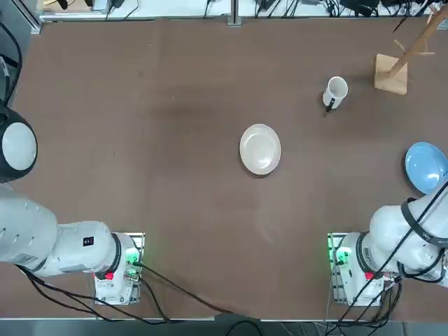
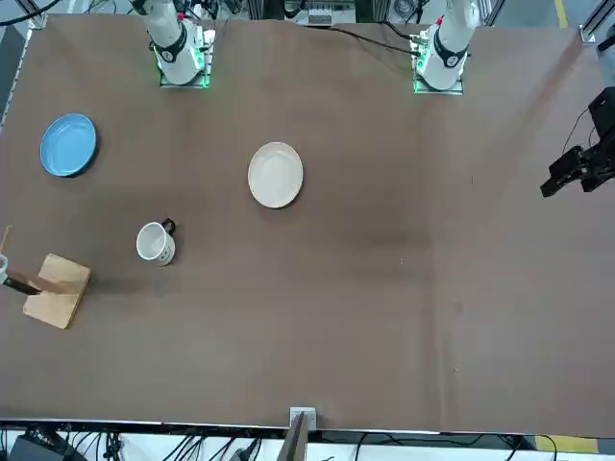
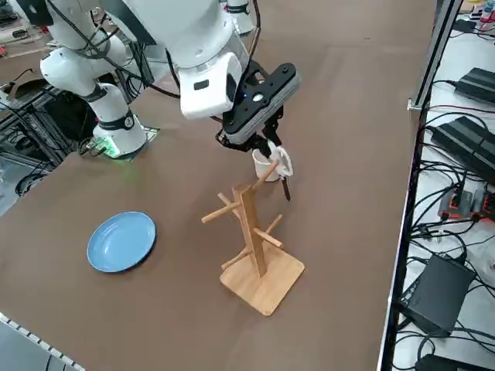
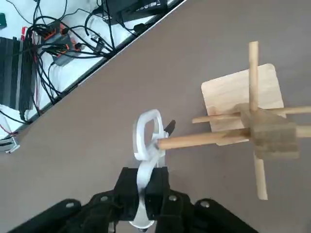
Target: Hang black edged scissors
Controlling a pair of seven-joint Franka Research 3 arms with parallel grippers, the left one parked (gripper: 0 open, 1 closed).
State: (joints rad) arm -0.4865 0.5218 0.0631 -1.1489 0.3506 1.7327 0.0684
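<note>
My right gripper (image 3: 270, 146) hovers above the wooden peg rack (image 3: 252, 232) and is shut on the black edged scissors (image 3: 283, 165). The scissors hang tilted, white handle loops up and dark blade pointing down. In the right wrist view the fingers (image 4: 127, 193) clamp one end of the scissors (image 4: 146, 138), and the free handle loop sits right at the tip of a rack (image 4: 266, 132) peg. Whether the peg passes through the loop I cannot tell. In the top and front views the gripper is out of frame.
A white mug (image 1: 336, 91) with a dark handle stands near the rack base (image 1: 390, 73). A cream plate (image 1: 260, 148) lies mid-table and a blue plate (image 1: 425, 166) near the right edge. Cables and power bricks (image 3: 441, 290) lie past the table edge beside the rack.
</note>
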